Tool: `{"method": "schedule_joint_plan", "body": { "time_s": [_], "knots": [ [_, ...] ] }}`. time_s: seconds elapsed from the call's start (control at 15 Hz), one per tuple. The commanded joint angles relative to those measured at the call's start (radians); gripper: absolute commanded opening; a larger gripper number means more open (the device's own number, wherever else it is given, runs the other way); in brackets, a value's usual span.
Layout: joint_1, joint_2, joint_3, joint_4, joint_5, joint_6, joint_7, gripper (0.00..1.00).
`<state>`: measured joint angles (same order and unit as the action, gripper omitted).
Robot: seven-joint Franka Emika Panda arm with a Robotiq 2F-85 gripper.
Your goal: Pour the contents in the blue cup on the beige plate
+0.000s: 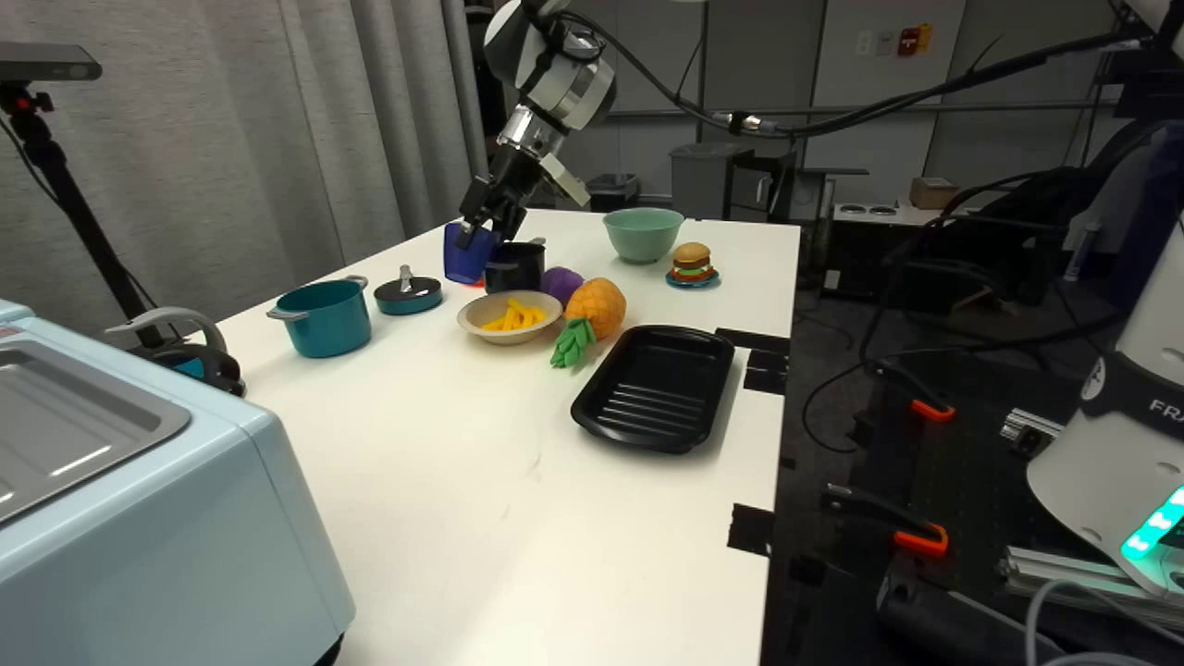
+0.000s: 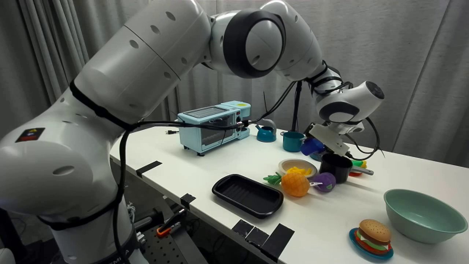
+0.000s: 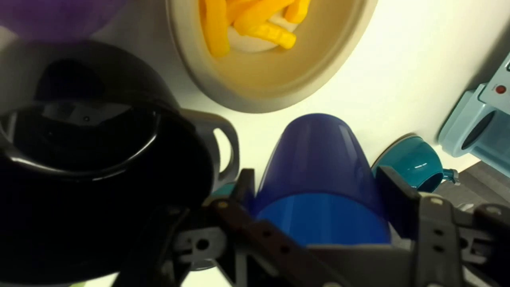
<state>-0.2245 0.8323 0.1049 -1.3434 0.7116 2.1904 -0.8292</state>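
Within the claw (image 3: pixel 318 185), the blue cup (image 3: pixel 320 169) shows its inside (wrist only)

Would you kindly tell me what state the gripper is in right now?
Gripper: closed, holding the tapered, round royal-blue cup between its fingers.

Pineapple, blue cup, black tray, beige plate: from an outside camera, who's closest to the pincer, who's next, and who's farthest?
In an exterior view:
1. Blue cup, held in the pincer
2. Beige plate, lower in the picture
3. Pineapple, right of the plate
4. Black tray, right and lowest
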Motion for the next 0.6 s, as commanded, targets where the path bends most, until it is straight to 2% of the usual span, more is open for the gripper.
{"method": "schedule_joint_plan", "body": {
  "time_s": [0.0,0.53],
  "knots": [
    [-0.034,0.003,0.049,-0.01,0.012,0.056,-0.091,0.52],
    [-0.044,0.022,0.083,-0.009,0.02,0.202,-0.228,0.52]
  ]
}}
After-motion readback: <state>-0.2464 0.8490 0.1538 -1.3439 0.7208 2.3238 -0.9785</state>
